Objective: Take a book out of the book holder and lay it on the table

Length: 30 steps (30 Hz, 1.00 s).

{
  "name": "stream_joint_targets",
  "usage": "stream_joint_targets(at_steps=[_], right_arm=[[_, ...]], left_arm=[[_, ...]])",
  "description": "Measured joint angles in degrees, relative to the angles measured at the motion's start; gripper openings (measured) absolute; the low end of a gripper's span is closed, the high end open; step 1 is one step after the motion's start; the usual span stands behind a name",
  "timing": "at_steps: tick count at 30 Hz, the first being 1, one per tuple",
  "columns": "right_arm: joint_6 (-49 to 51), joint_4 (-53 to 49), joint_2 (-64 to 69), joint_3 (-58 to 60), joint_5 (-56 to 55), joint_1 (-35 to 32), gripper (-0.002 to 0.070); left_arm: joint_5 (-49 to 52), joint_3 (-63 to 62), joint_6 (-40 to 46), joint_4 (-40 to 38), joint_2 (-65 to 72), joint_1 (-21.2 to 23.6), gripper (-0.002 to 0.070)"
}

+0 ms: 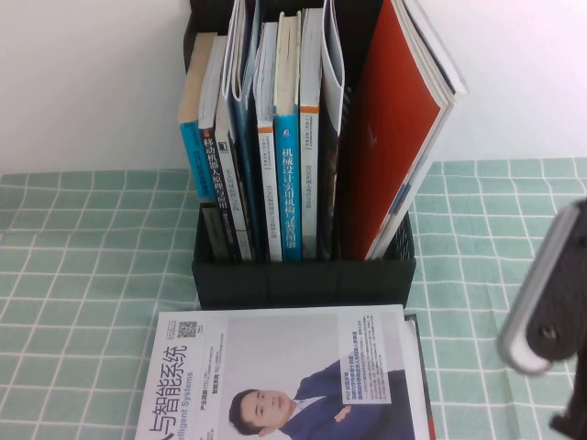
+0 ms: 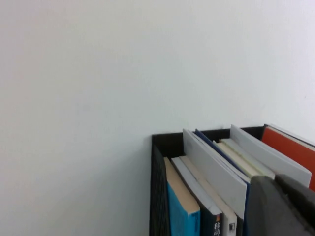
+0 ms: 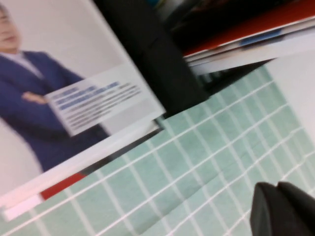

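The book [image 1: 284, 376], white-covered with a man in a dark blue suit, lies flat on the green grid-cloth table [image 1: 83, 275], just in front of the black book holder [image 1: 303, 280]. It also shows in the right wrist view [image 3: 74, 98]. My right gripper [image 3: 276, 187] is shut and empty, raised above the cloth to the right of the book; its body shows at the right edge of the high view [image 1: 548, 293]. My left gripper [image 2: 275, 179] is shut and empty, up near the tops of the books in the holder [image 2: 157, 162], outside the high view.
The holder is packed with several upright books and a red-covered magazine [image 1: 394, 137] leaning at its right end. A second thin item with a red and dark edge [image 3: 59, 187] lies under the book. A white wall stands behind the holder.
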Motion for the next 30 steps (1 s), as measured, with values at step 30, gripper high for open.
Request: stream_joint_targets(at_steps=[30], right_arm=[[-66.26,76.05,-1.81,25.62,-23.10,0.00,-0.0001]], left_arm=[[-19.27,15.24,-10.99,2.96,-7.53,0.00,-0.0003]])
